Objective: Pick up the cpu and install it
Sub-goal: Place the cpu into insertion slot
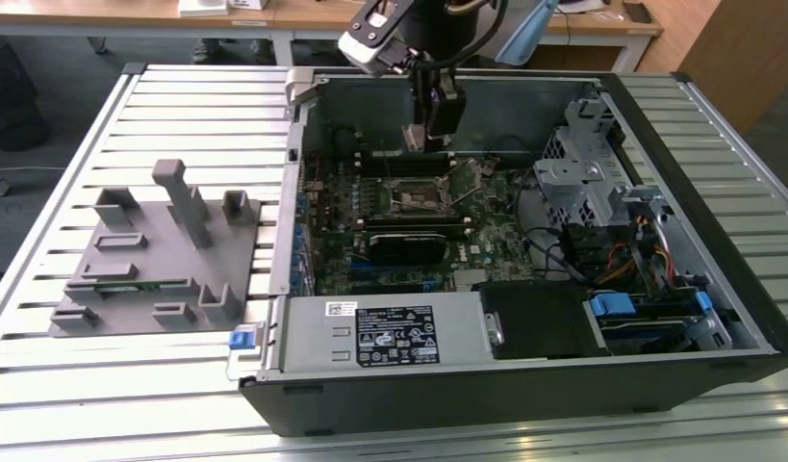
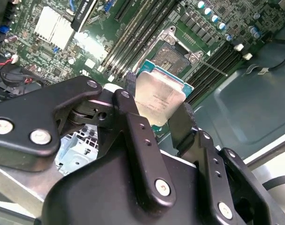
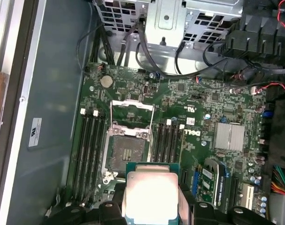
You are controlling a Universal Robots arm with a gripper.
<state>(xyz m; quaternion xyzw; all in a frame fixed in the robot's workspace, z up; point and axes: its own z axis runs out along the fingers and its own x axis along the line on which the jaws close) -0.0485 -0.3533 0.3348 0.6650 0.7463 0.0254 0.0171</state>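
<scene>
gripper fingers clamped on the cpu by its edges, near the open socket; judged risk: a tilted or offset lowering bends socket pins or drops it.

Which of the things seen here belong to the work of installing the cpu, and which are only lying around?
In the job: the cpu, held by the gripper; the open socket on the motherboard.

Not in the job: grey fixture plate; power supply; drive cage; heatsink; coin battery.
</scene>
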